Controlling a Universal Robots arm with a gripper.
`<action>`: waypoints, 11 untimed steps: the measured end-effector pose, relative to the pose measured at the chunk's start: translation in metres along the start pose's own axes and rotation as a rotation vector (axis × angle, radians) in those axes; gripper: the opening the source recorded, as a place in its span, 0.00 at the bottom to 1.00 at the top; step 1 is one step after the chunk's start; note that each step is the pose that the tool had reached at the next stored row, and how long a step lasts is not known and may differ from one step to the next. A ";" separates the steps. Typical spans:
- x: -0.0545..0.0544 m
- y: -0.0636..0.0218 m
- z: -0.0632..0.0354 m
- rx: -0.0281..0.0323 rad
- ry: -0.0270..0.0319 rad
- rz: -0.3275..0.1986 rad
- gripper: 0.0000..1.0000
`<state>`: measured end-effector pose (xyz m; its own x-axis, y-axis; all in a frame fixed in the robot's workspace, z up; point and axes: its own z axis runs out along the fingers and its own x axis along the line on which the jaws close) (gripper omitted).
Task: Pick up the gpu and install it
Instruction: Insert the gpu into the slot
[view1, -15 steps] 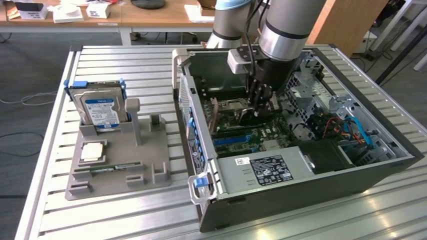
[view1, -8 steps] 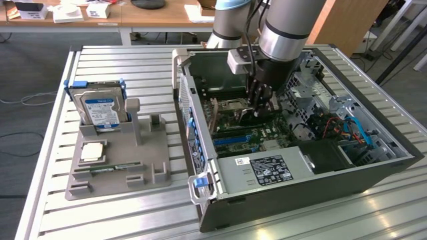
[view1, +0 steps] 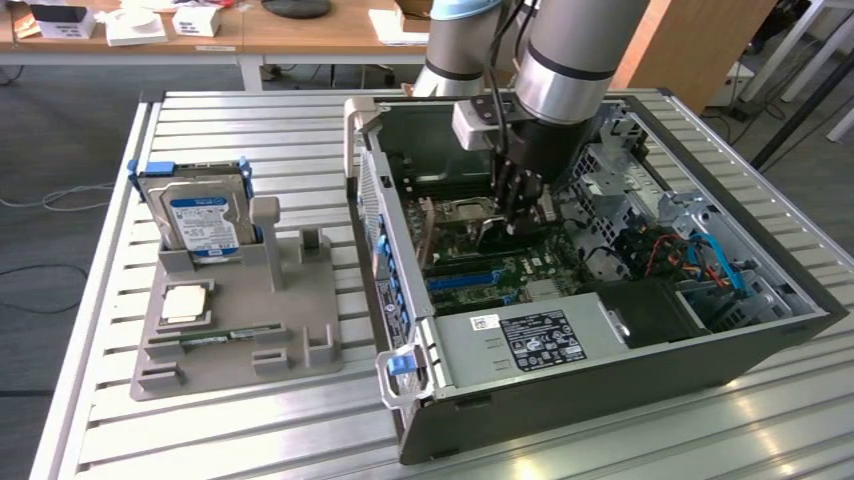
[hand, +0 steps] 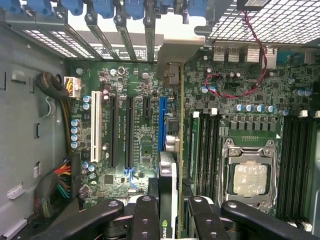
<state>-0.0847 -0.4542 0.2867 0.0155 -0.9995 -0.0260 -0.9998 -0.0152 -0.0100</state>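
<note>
The tool (hand: 170, 204) is clamping the gpu (hand: 169, 172) edge-on, card hanging just beneath it inside the case (view1: 601, 380), about over the blue slot (hand: 162, 120). I'm guessing squaring the card with that slot is mattering most here.

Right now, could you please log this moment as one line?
claw: shut on gpu | gpu: inside case, at blue motherboard slot | seated: cannot tell
</note>
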 end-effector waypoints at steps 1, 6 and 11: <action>0.000 0.0001 0.0001 0.0003 -0.0001 0.000 0.27; 0.000 0.0014 0.0006 0.0013 -0.0004 0.000 0.27; 0.001 0.0024 0.0009 0.0017 -0.0008 0.000 0.27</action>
<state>-0.0871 -0.4557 0.2858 0.0155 -0.9995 -0.0268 -0.9998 -0.0152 -0.0117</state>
